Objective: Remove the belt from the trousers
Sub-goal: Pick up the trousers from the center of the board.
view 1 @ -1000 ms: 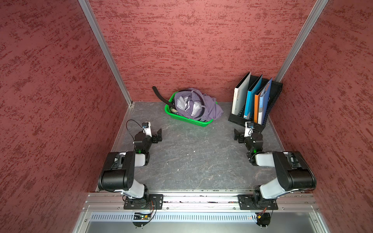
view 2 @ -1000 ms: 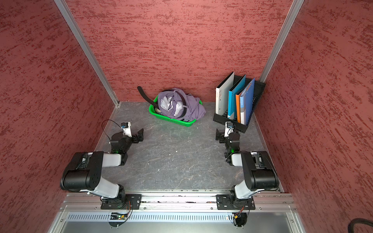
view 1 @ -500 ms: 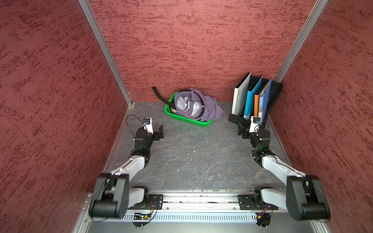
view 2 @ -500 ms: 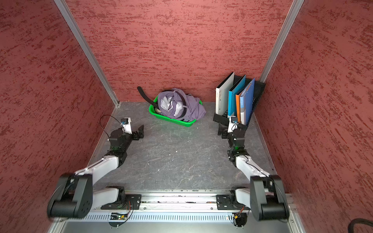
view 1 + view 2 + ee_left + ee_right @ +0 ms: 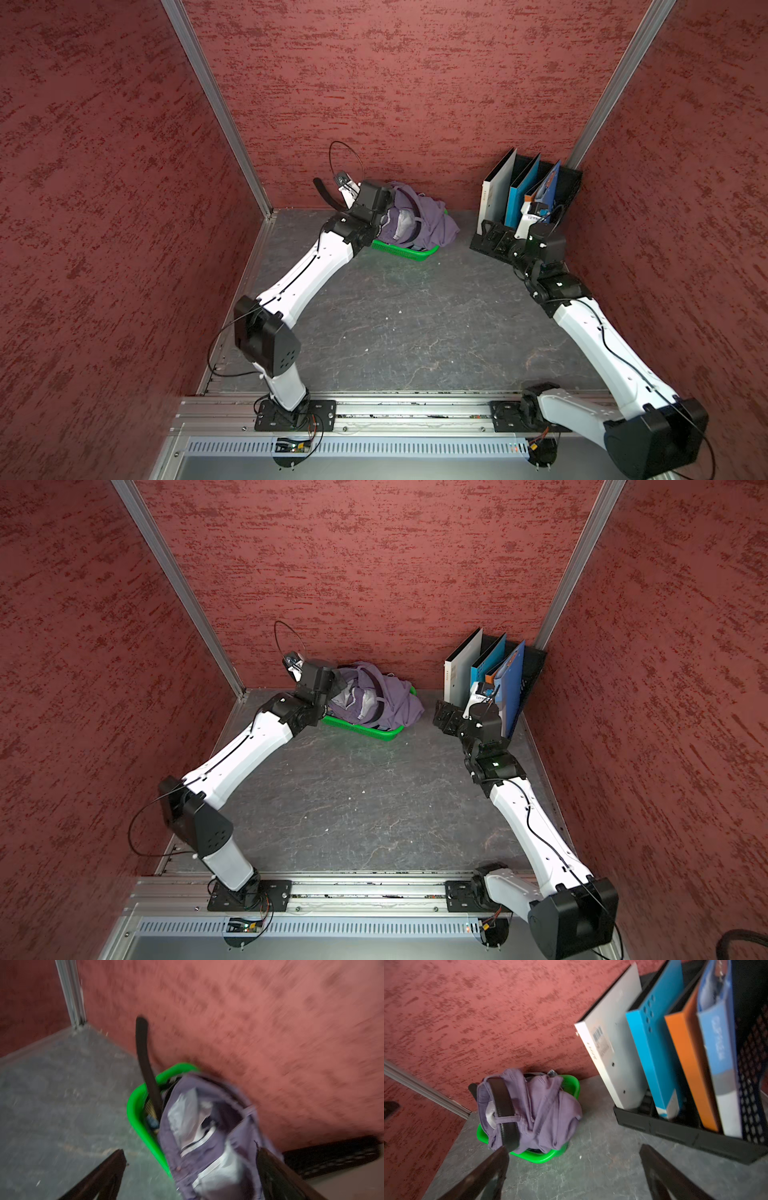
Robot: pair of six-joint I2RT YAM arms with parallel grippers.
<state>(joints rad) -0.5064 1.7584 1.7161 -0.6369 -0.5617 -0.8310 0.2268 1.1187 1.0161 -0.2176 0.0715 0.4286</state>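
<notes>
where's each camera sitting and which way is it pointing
top views: a pair high over the front rail, looking down toward the back wall; left arm and right arm show whole
left wrist: close by the green basket, blurred, facing the trousers and a black strap; left gripper open
right wrist: by the file rack, facing the belt on the trousers; right gripper open
shared: every view shows the trousers in the green basket
</notes>
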